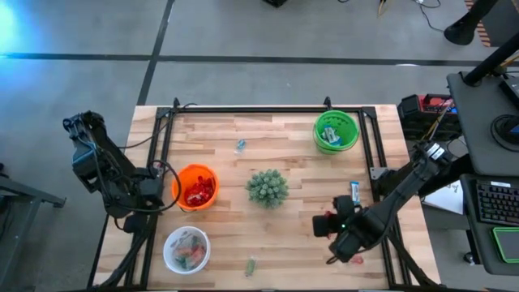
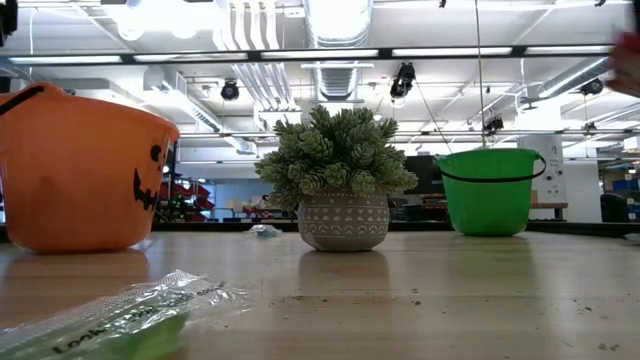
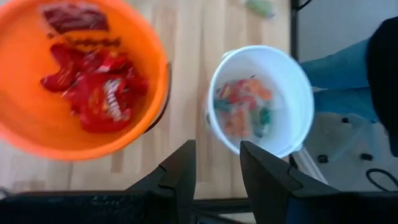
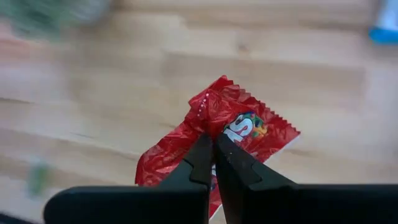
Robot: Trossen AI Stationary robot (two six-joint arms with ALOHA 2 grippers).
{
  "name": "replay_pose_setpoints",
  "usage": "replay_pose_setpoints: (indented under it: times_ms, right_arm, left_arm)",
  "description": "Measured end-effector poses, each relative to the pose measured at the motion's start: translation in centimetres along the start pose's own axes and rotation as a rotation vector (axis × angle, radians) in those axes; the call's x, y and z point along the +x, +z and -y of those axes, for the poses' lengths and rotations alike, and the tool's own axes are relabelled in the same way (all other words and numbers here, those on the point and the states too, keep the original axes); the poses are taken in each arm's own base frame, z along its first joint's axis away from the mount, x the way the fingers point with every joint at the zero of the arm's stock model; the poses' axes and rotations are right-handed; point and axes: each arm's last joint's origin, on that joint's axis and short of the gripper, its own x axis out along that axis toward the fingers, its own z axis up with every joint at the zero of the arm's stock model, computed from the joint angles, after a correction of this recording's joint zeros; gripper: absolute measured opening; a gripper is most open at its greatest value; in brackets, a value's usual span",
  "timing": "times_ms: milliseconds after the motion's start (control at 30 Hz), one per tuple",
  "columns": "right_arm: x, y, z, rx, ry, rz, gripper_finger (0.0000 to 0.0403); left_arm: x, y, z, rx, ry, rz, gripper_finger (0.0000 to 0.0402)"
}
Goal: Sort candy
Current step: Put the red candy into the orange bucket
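My right gripper (image 4: pixel 214 149) is shut on a red candy packet (image 4: pixel 233 127) and holds it above the bare wood, right of the spiky plant (image 1: pixel 268 187); in the high view this gripper (image 1: pixel 324 225) is near the table's right front. My left gripper (image 3: pixel 217 171) stands open above the gap between the orange bowl (image 3: pixel 74 81), which holds red packets, and the white bowl (image 3: pixel 258 99), which holds mixed candy. Nothing lies between its fingers. A blue-and-white bar (image 1: pixel 354 192), a small piece (image 1: pixel 240 146) and a green piece (image 1: pixel 250 266) lie loose on the table. My right gripper pinches the red packet near its middle (image 4: pixel 211 121) between its two fingers, where the wrapper is crumpled. The fingers come from above, pointing steeply down. The packet is lifted clear of the table, and its ends spread out to either side of the fingertips.
A green bowl (image 1: pixel 336 131) with blue-and-white bars stands at the far right. The potted plant (image 2: pixel 340 190) stands mid-table between the orange bowl (image 2: pixel 80 180) and the green bowl (image 2: pixel 490 190). A black frame (image 1: pixel 268 109) runs along the table's edges. A green wrapped candy (image 2: pixel 130 320) lies close to the low camera.
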Motion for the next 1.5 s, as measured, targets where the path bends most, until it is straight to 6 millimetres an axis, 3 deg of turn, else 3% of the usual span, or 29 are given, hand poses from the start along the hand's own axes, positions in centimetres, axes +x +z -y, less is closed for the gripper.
replay_pose_setpoints:
  times_ms: [167,400,700,1200,1500]
  right_arm:
    - [-1.0,2.2,-2.4,-0.074,0.086,0.067,0.0008]
    - [-1.8,6.9,-5.7,-0.222,0.132,0.144,0.0008]
    - [-2.4,12.7,-10.1,-0.412,0.329,0.293,0.0008]
    - [-2.1,12.6,-8.9,-0.42,0.215,0.195,0.0014]
    - [-1.3,11.9,-8.5,-0.468,0.203,0.078,0.0099]
  left_arm:
    - [-0.3,-0.1,-0.6,-0.016,0.031,0.03,0.0107]
    - [-1.0,0.2,-1.5,-0.036,0.109,0.2,0.0107]
    - [-2.0,0.6,-2.5,-0.071,0.235,0.454,0.0107]
    - [-1.5,0.9,-1.8,-0.023,0.228,0.425,0.0107]
    - [-1.1,1.0,-1.5,0.025,0.245,0.411,0.0107]
